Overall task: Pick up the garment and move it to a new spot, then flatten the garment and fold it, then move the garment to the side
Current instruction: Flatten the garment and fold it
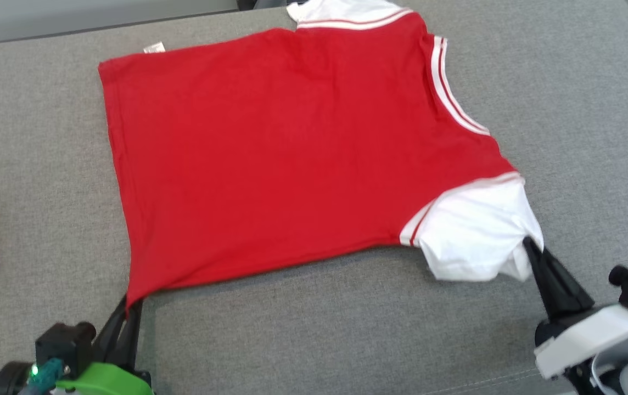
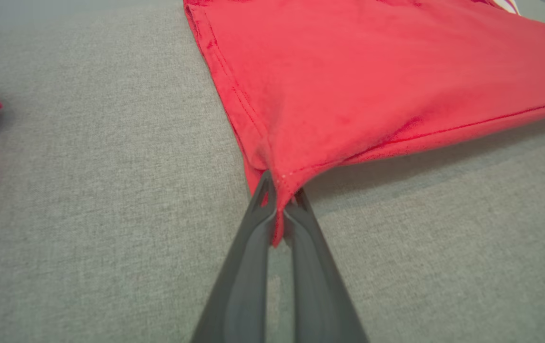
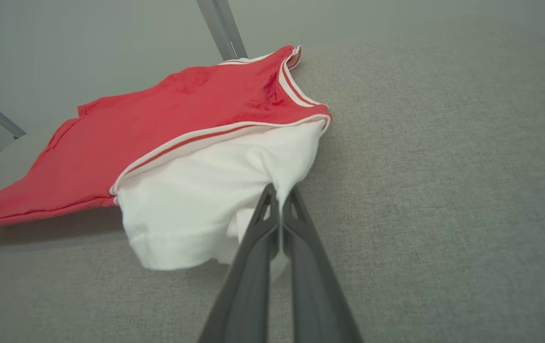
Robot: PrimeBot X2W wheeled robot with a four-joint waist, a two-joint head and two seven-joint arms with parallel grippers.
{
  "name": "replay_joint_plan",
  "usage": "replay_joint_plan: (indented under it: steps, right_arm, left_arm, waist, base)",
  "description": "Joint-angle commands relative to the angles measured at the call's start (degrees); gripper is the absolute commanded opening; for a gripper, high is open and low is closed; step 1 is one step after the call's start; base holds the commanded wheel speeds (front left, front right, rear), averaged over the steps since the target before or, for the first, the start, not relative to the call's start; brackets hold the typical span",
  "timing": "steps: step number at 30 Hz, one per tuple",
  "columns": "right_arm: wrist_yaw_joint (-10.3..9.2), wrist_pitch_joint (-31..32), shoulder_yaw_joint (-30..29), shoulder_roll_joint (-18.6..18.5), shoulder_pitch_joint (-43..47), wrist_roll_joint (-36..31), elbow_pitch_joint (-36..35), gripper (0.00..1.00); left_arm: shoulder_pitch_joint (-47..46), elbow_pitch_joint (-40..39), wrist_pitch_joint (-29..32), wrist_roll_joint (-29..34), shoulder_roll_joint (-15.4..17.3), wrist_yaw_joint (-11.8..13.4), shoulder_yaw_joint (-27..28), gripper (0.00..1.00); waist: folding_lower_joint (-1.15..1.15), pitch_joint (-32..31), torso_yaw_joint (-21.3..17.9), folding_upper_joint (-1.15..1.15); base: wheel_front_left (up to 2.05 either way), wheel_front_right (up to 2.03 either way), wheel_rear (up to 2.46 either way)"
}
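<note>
left end effector (image 1: 129,303) pinches garment (image 1: 292,153) corner | right end effector (image 1: 529,245) pinches sleeve (image 1: 473,233) (white)

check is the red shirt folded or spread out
Spread out: the red shirt lies open on the grey surface, left gripper pinching a hem corner, right gripper pinching the white sleeve.

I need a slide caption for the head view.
Red T-shirt with white sleeves lies on grey fabric surface; left gripper pinches its hem corner, right gripper its sleeve.
</note>
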Motion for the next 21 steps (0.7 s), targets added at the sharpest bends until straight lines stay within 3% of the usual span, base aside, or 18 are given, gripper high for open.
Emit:
replay_joint_plan:
  steps: [1, 9, 21]
  right_arm:
    - [-0.1, -0.1, -0.1, 0.5, 1.9, -0.6, -0.6, 0.0]
    - [-0.08, 1.0, -3.5, 3.3, 10.8, 0.0, -5.8, 0.0]
    - [-0.08, 9.1, -2.0, 0.4, -5.5, 0.9, -6.7, 0.0]
  left_arm:
    - [2.0, -0.7, -0.3, 0.2, 0.2, 0.9, 0.0, 0.0]
    - [11.7, -10.3, 0.9, -3.5, -0.7, 5.5, 0.1, 0.0]
    - [1.3, -18.0, 13.9, -4.4, 6.4, 5.7, 2.3, 0.0]
  waist:
    - [0.01, -1.7, -1.1, 0.0]
    - [0.01, -0.6, -1.5, 0.0]
    - [0.01, 4.4, -0.9, 0.0]
  base:
    - [0.0, 0.0, 0.0]
    - [0.0, 0.0, 0.0]
    - [0.0, 0.0, 0.0]
